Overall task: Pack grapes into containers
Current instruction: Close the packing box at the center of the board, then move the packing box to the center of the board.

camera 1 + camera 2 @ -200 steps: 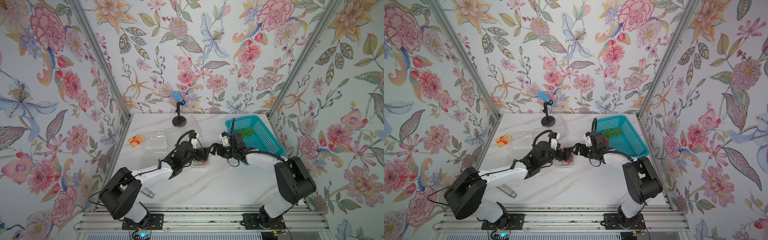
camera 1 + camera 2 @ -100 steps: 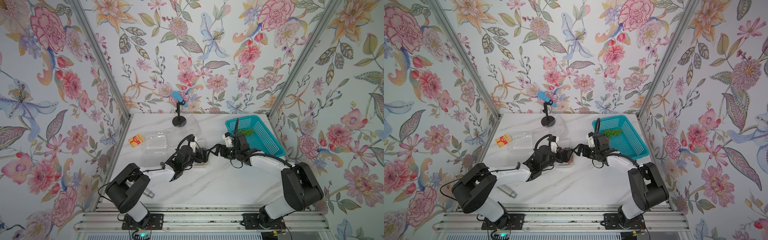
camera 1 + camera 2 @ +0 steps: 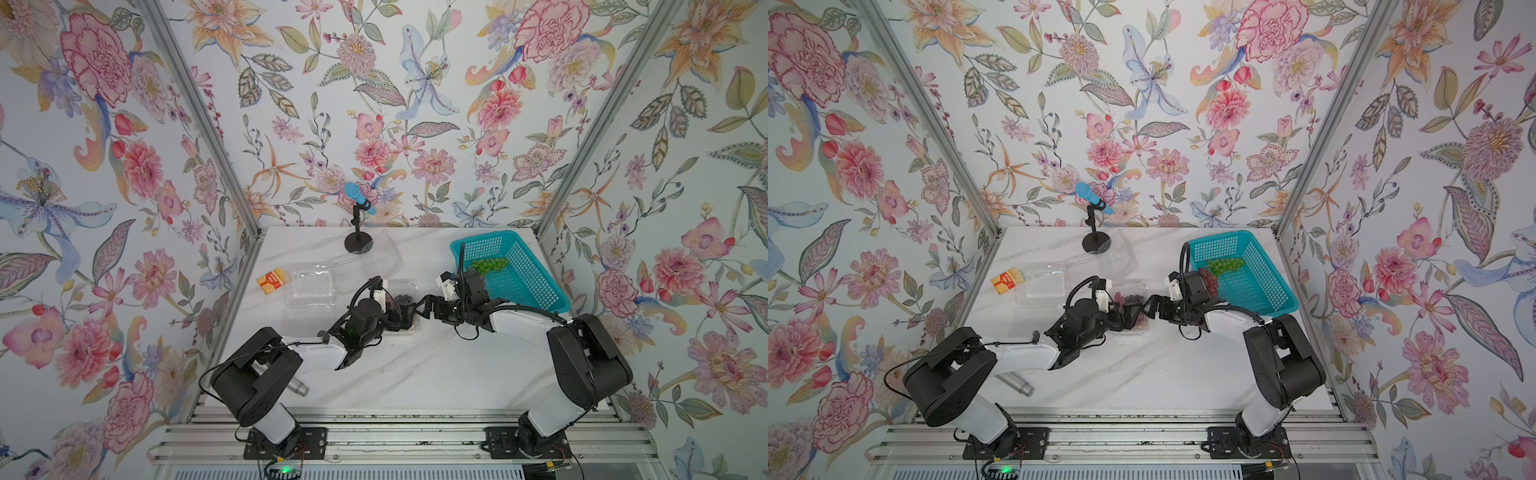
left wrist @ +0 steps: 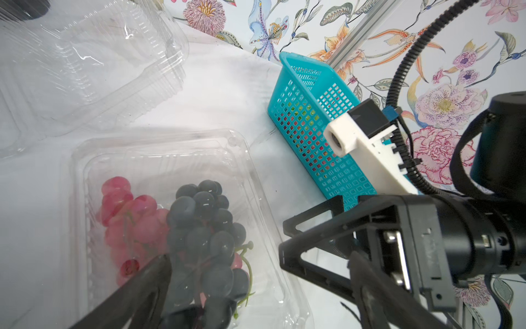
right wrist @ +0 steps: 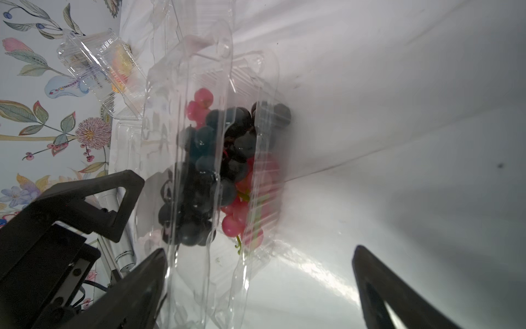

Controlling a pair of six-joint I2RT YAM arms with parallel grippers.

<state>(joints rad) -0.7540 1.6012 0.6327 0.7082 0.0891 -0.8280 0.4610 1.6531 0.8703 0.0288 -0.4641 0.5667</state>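
Fingers of the left gripper [image 3: 405, 316] stand wide apart and grip nothing. In the left wrist view one finger lies over the near end of a clear thin plastic clamshell box [image 4: 159, 136], and its partner is off past the box's side wall. The right gripper [image 3: 424, 306] faces it from the opposite side, jaws equally spread and empty. In the right wrist view one of its fingers is close beside the box's rim and the other is over bare white marbled table [image 3: 415, 365]. The two grippers nearly meet at that box, mid-table.

Inside the box lie a red-pink bunch of small round grapes [image 4: 128, 216] and, touching it, a dark purple-black bunch [image 4: 205, 225]. Both look hazy, as if seen through plastic, so the hinged lid may be lowered over them. Whether it is snapped shut I cannot tell.

Further out, a teal perforated plastic basket [image 3: 523, 270] sits behind the right arm. It holds a green bunch [image 3: 490, 264] and, in a top view, a second reddish bunch [image 3: 1208, 279]. An empty clear clamshell [image 3: 309, 286] rests near the filled box on the left, and another empty clamshell [image 3: 374, 255] lies beyond it.

My reading is that this box is being finished while fruit remains unpacked. The next move calls for pressing the lid's rim gently until it latches, since thin plastic buckles. The right gripper could then go to the basket.
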